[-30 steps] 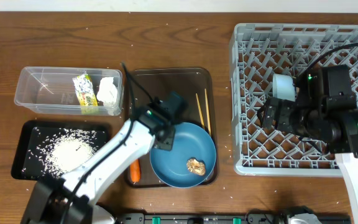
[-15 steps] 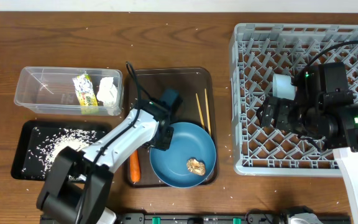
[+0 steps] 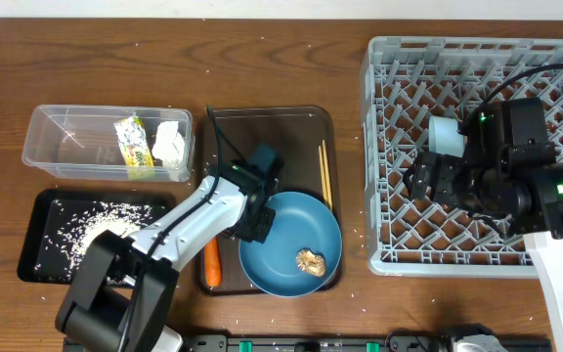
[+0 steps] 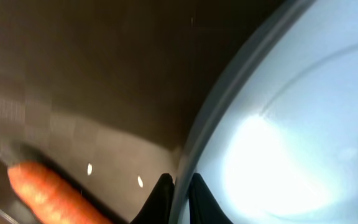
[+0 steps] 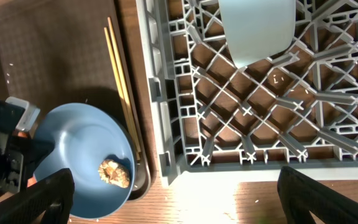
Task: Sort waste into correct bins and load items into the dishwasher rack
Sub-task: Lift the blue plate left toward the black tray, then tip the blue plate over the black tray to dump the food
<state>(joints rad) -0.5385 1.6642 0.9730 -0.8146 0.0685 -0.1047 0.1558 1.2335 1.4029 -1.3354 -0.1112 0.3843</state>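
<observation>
The blue plate (image 3: 291, 240) lies on the brown serving tray (image 3: 262, 132) with a tan food scrap (image 3: 309, 260) on it. My left gripper (image 3: 259, 220) is shut on the plate's left rim; the left wrist view shows both fingers (image 4: 161, 198) pinching the rim of the plate (image 4: 303, 124). An orange carrot (image 3: 212, 262) lies just left of the plate. Two chopsticks (image 3: 324, 176) lie at the tray's right side. My right gripper (image 3: 428, 181) hangs open over the grey dishwasher rack (image 3: 399, 244), nothing between its fingers. A light-blue cup (image 3: 445, 135) lies in the rack.
The clear tub (image 3: 76, 147) at the left holds the yellow-green wrapper (image 3: 135, 145) and white tissue (image 3: 170, 142). Below it the black tray (image 3: 37, 244) holds rice (image 3: 106, 233). Rice grains are scattered over the wooden table.
My left gripper has closed on the plate's rim, and the plate has slid slightly to the right. The right arm has barely moved.
</observation>
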